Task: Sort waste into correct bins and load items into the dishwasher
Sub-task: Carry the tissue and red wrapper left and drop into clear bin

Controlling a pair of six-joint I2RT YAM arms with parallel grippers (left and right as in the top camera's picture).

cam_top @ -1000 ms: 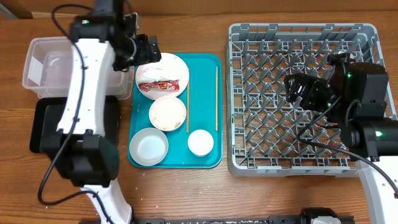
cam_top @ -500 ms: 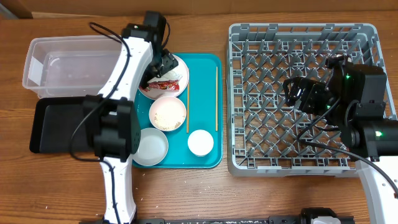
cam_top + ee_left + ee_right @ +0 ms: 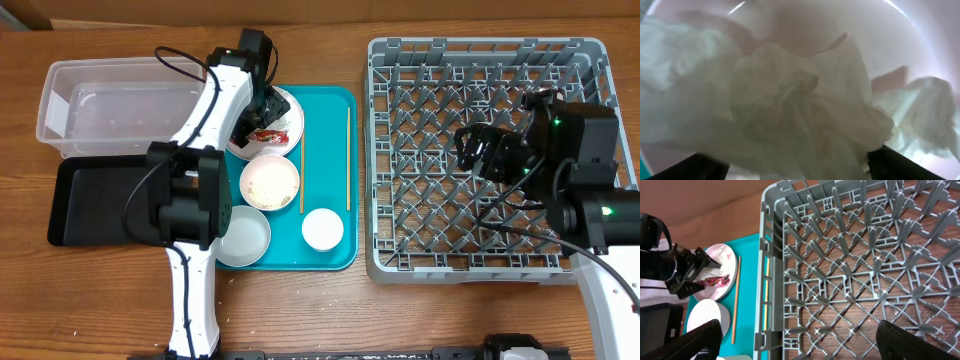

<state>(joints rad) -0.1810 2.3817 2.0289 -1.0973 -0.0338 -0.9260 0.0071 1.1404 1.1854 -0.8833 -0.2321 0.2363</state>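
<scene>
A: L gripper (image 3: 258,108)?
B: Fingers spread, tissue paper (image 3: 800,95) right under them; touching or not, can't tell. It's on the plate (image 3: 292,108), 11 o'clock on the teal tray (image 3: 335,100). Red wrapper (image 3: 268,134) at plate's 6.
A: R gripper (image 3: 478,150)?
B: Spread too, over the dish rack (image 3: 480,60), 3 o'clock of the tray.

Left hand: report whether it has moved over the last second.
Yes. In the overhead view the left hand has shifted rightward, away from the clear tub, from the white plate's rim to over its middle, close above the tissue paper.
</scene>
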